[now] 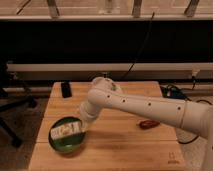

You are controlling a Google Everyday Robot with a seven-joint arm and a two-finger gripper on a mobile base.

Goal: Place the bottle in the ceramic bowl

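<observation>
The green ceramic bowl (66,140) sits at the front left of the wooden table (120,145). The white bottle (65,130) with its brownish label lies on its side over the bowl. My gripper (81,124) is at the end of the white arm (145,107), right at the bottle's right end, just above the bowl's right rim. The gripper's tips are hidden against the bottle.
A small dark red object (149,123) lies on the table to the right, under the arm. A dark flat object (66,89) lies at the back left. A white cup (100,81) is partly hidden behind the arm's elbow. A chair base (12,107) stands left of the table.
</observation>
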